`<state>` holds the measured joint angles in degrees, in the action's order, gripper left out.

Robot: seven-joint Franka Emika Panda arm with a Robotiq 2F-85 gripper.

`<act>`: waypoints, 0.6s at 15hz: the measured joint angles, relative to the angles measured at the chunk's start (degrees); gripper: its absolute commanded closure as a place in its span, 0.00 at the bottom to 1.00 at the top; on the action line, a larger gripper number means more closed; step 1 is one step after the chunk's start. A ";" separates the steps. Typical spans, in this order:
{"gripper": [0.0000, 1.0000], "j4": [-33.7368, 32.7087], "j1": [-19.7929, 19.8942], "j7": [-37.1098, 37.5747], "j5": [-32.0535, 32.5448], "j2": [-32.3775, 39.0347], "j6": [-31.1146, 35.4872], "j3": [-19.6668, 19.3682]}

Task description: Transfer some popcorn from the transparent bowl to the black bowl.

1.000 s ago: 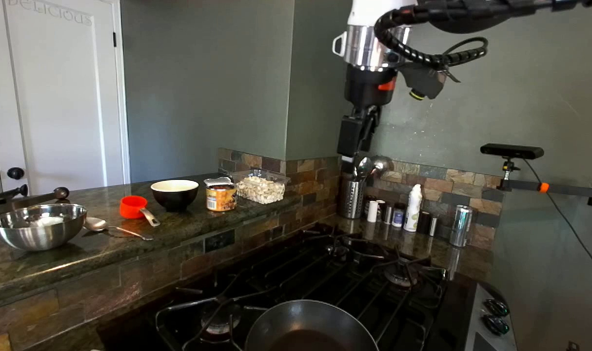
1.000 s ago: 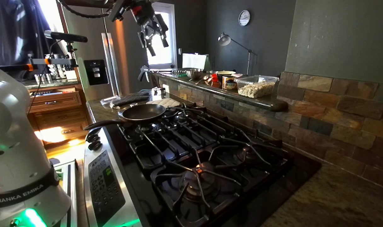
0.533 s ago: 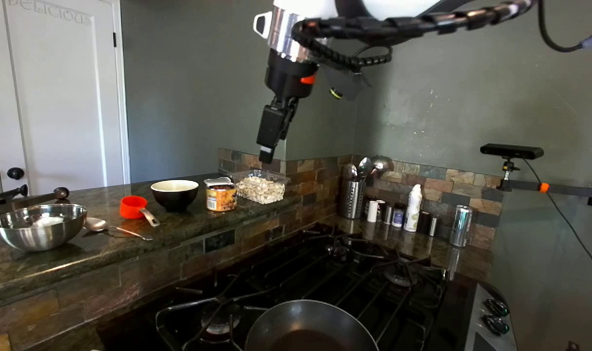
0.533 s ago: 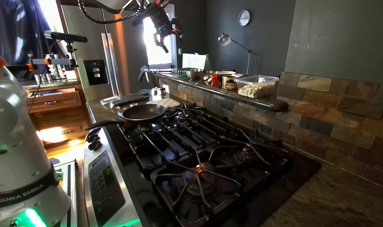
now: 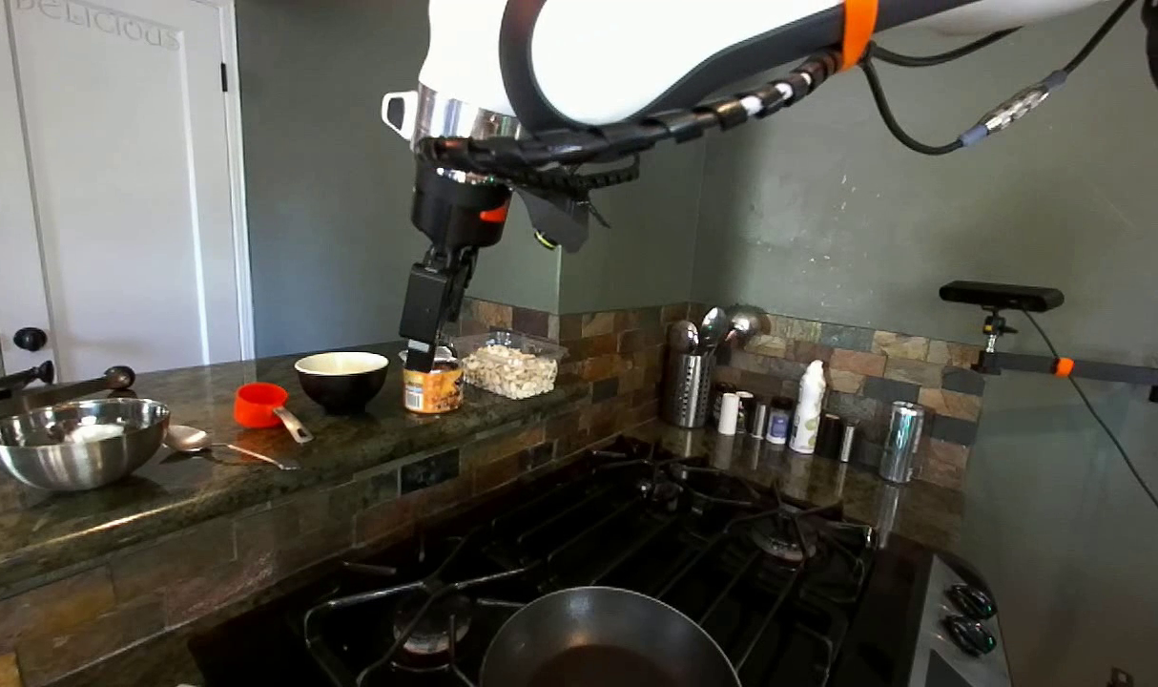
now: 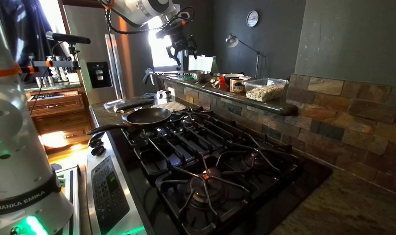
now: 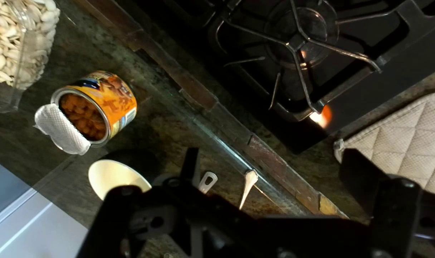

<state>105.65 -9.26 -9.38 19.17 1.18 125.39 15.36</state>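
Below the silver wrist, the gripper points downward, slightly tilted, its 2 fingers spread wide; above the wrist is the white arm.

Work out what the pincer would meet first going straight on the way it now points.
Probably the stove-side edge of the raised stone countertop, though depth is unclear: the pincer may clear it and reach the gas cooktop.

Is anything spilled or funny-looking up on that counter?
No spill shows: the popcorn sits in its clear tub. The can beside it looks a bit odd, because its silvery lid is peeled back and sticks out.
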 measured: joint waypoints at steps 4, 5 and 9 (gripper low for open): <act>0.00 -0.87 -0.19 -0.45 -0.11 0.74 0.00 -0.02; 0.00 -0.93 -0.19 -0.55 -0.13 0.74 0.00 -0.02; 0.00 -0.98 -0.31 -0.66 -0.22 0.73 0.00 -0.40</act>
<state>104.67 -9.57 -10.04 18.95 1.91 125.39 14.96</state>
